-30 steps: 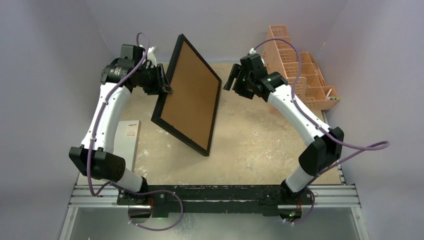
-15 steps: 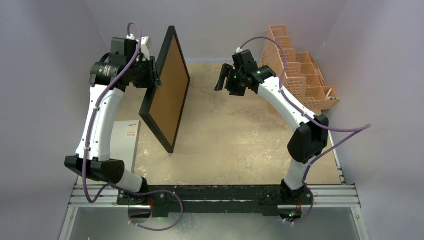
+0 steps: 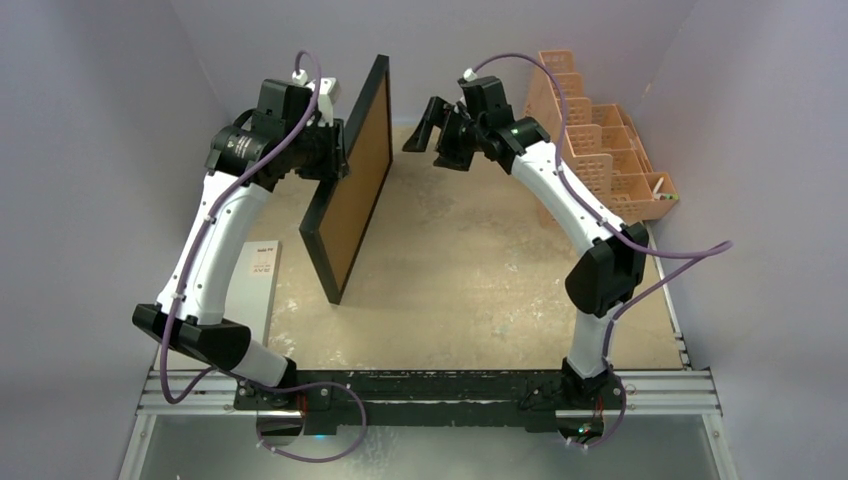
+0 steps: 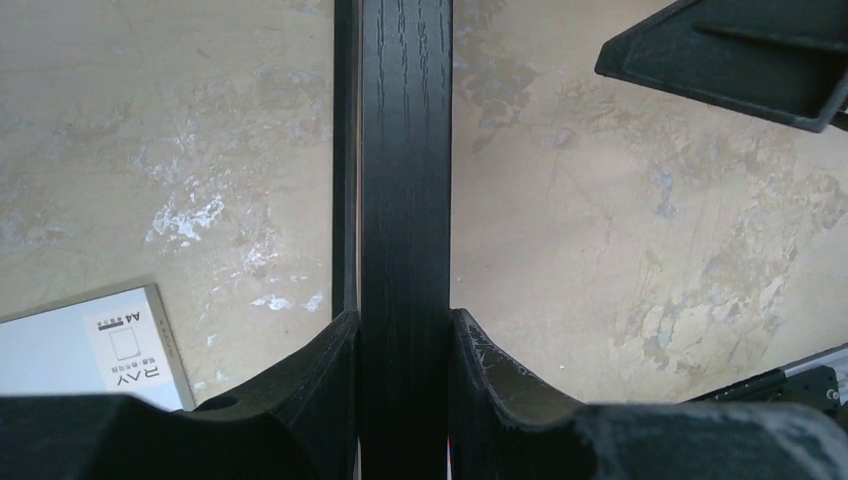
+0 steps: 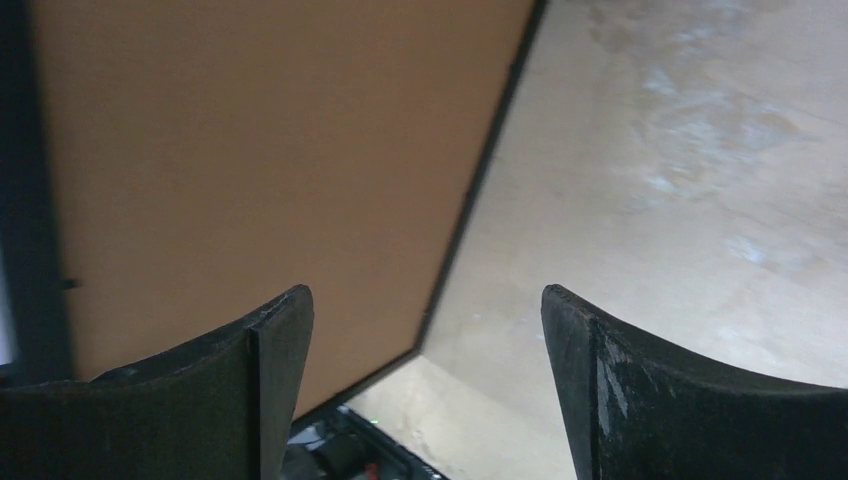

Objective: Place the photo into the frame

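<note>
The frame, black-edged with its brown board back facing right, is held almost upright at the left of the table. My left gripper is shut on its far upper edge. In the left wrist view the frame's black rail runs straight down between both jaws of my left gripper, which press on it. My right gripper hovers open just right of the frame's top, touching nothing. In the right wrist view my right gripper faces the frame's brown back. The photo is out of view.
A white sheet with a small printed label lies flat at the table's left edge, also seen as the white sheet in the left wrist view. A peach mesh organizer stands at the back right. Purple cables loop off both arms.
The left arm has turned the frame from a slant to nearly upright and shifted it slightly right. The right gripper has moved left and up toward the frame's top and opened wider.
</note>
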Robot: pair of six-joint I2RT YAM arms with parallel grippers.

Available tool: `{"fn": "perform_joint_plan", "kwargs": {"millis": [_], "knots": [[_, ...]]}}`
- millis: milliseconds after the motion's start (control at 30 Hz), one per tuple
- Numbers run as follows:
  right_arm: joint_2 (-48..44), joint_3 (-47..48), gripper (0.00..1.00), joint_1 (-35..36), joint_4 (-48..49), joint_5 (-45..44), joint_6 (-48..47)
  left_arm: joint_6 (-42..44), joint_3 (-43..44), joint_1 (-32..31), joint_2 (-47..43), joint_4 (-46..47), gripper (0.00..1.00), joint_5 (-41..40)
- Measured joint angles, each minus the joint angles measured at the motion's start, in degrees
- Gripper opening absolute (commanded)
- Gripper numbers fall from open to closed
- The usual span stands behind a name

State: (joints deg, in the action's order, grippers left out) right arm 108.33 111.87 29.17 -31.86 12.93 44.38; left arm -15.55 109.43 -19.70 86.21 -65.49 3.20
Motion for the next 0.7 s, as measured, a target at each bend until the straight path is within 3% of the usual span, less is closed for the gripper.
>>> {"fn": "perform_joint_plan", "kwargs": {"millis": [133, 333, 700], "knots": [[0.2, 1.36, 0.9, 0.02, 4.5, 4.83, 3.34, -0.44, -0.81, -0.17, -0.42, 0.87, 0.09, 0.09], [4.33, 13.22, 0.94, 1.01, 6.14, 9.22, 4.44, -0.55, -1.86, -0.26, -0.92, 2.08, 0.15, 1.81], [8.0, 16.22, 0.88, 2.8, 6.73, 10.6, 5.6, -1.27, -6.71, -0.28, -2.75, 7.32, 0.24, 8.02]]}}
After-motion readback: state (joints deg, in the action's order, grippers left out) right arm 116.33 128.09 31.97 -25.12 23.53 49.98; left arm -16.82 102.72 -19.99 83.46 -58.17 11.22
